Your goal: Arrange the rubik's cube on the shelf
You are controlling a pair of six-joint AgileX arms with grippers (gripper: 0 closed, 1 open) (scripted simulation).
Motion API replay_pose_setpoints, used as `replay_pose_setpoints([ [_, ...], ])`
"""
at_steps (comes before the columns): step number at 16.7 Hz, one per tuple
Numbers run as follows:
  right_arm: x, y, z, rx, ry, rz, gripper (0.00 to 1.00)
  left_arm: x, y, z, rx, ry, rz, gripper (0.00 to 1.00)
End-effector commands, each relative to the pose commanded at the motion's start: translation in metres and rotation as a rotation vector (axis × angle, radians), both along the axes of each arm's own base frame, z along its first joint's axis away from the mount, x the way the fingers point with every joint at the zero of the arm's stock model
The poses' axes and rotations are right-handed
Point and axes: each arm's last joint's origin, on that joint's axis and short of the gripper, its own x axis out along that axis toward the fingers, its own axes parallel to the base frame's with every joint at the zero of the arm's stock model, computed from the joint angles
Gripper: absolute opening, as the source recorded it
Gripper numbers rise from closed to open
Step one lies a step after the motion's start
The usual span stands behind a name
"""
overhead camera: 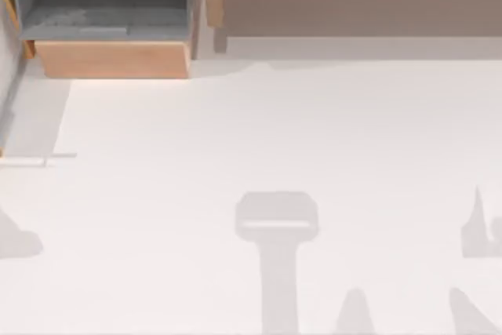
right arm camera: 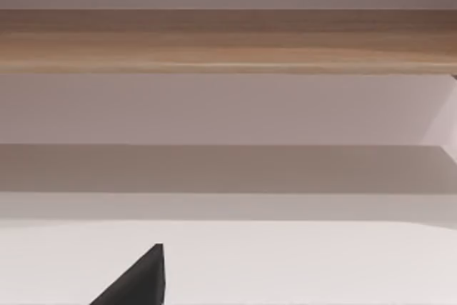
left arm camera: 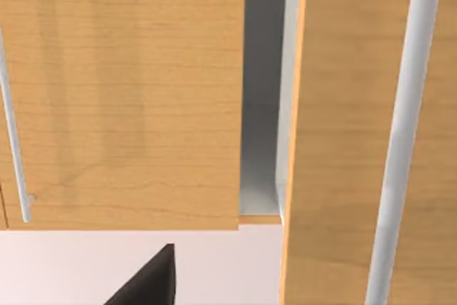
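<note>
Where the shelf stands: the long light-brown wooden shelf with its taupe-grey front panel runs along the far right of the white desk.
Box: a grey compartment with a light wood front sits at the far left, beside the shelf's upright.
Left gripper: our dark tip faces light wooden cupboard fronts with white bar handles; we cannot tell the jaws' state.
Right gripper: our dark tip points at the shelf; jaws' state, we cannot tell.
</note>
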Motion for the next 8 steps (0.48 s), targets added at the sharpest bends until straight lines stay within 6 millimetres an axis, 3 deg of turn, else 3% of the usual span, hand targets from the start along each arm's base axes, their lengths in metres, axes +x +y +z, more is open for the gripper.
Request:
replay_pose_setpoints([
  [8, 0.000, 0.000, 0.000, 0.000, 0.000, 0.000, 1.00, -0.020, 0.000, 0.000, 0.000, 0.000, 0.000, 1.00],
])
